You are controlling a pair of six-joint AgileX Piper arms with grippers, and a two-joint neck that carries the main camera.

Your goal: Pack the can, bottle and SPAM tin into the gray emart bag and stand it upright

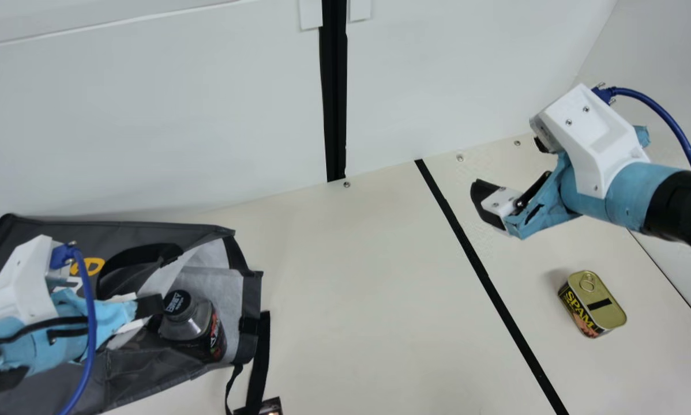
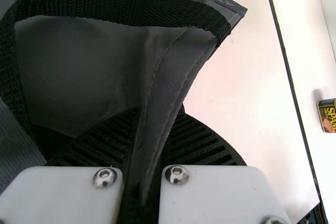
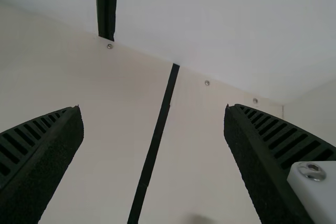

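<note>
a: start with the main view. where's everything?

b: the bag (image 1: pixel 138 374) lies on its side at the left, mouth towards the right. the bottle (image 1: pixel 187 325) is inside that mouth, with its cap (image 1: pixel 178 302) just beside the left gripper (image 1: pixel 149 305).

a: and the spam tin (image 1: pixel 599 305)?

b: on the table (image 1: pixel 345 323) at the right, ring-pull lid up, well apart from the bag. the right arm (image 1: pixel 639 190) is on the far side of it.

a: what about the can?

b: can't tell if it's packed.

a: left wrist view, then. what's that pincer doing?

b: pinching the bag's edge, right by a handle (image 2: pixel 131 3). i'd say it's keeping the mouth open, so we're in the loading step.

a: and the right wrist view?

b: the right gripper (image 3: pixel 153 111) has its fingers spread wide with nothing between them, over bare table by the black line (image 3: pixel 157 135).

a: so the tin's next?

b: looks that way. the right one should come nearer and lower, close on the tin's sides, then carry it left into the mouth. the left had better keep its grip, or the cloth may sag shut. standing the bag up comes last.
</note>
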